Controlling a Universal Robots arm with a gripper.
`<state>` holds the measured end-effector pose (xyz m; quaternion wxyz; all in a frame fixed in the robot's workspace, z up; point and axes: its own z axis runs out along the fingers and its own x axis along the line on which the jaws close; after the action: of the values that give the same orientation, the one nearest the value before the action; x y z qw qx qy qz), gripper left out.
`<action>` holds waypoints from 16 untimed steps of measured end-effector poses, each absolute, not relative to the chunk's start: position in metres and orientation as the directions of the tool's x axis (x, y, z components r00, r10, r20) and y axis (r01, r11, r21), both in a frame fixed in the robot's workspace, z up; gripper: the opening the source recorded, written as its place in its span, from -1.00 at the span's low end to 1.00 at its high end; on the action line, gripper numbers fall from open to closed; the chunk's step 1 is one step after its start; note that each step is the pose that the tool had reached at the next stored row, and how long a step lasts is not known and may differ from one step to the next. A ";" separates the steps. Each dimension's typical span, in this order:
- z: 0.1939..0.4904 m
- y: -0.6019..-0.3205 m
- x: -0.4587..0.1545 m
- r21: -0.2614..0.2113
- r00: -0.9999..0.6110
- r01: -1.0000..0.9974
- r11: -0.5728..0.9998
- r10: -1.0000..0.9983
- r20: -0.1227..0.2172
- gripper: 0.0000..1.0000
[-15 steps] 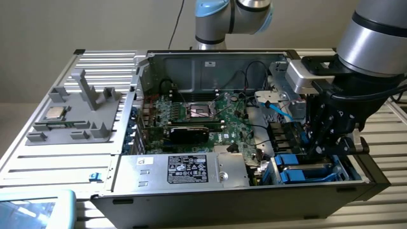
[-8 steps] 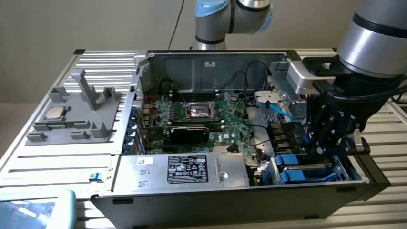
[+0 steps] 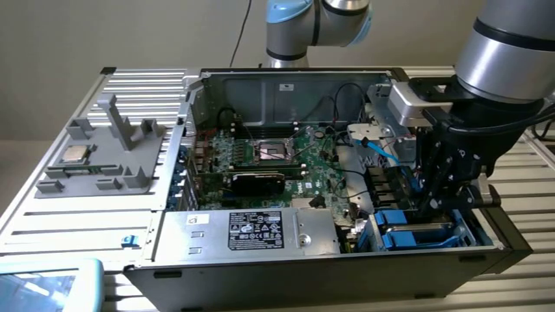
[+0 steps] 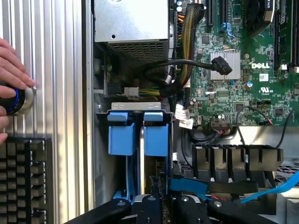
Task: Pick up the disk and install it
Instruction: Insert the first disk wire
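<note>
Jaws of the gripper point(image 4: 156, 198) pinch the disk point(image 4: 156, 140) narrowly inside the drive bay point(image 4: 136, 106); seating it well likely needs it kept square to the bay walls, untilted.

bright blue carrier on the disk point(image 4: 156, 137), green motherboard point(image 4: 243, 60), silver box point(image 3: 251, 231) with black-and-white label.

disk point(image 3: 414, 229): largely hidden down in its bay
hand point(image 4: 11, 79): cut off by the view's edge
keyboard point(image 4: 23, 182): partly cut off
</note>
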<state>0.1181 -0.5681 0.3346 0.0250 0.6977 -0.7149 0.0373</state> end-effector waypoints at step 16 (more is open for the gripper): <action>0.331 -0.568 0.118 -0.018 -0.025 -1.000 0.024 -0.995 0.091 -0.67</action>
<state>0.1184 -0.5681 0.3308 0.0265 0.6976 -0.7150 0.0384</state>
